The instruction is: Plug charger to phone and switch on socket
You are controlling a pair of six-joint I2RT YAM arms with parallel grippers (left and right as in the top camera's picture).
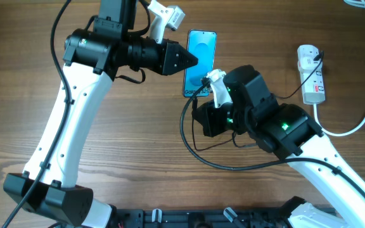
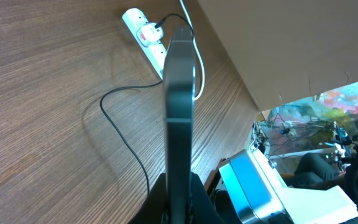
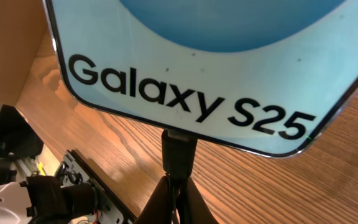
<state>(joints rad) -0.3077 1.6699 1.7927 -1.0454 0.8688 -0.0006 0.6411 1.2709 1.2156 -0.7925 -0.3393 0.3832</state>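
The phone (image 1: 201, 52), teal-blue screen up, is at the top middle. My left gripper (image 1: 192, 61) is shut on its left edge. In the left wrist view the phone (image 2: 179, 93) stands edge-on between the fingers (image 2: 179, 202). My right gripper (image 1: 201, 101) is shut on the charger's black connector (image 3: 179, 152). The connector's tip meets the middle of the phone's lower edge under the "Galaxy S25" text (image 3: 191, 93); the fingers (image 3: 178, 196) pinch the connector. The thin black charger cable (image 1: 198, 152) loops below the right gripper. The white socket (image 1: 312, 75) lies to the right with a white adapter (image 1: 308, 57) plugged in.
The socket's thick white cord (image 1: 355, 126) curves along the right edge of the table. The left wrist view also shows the socket (image 2: 145, 34) and the black cable (image 2: 123, 130) on the wood. The arm bases stand along the front edge.
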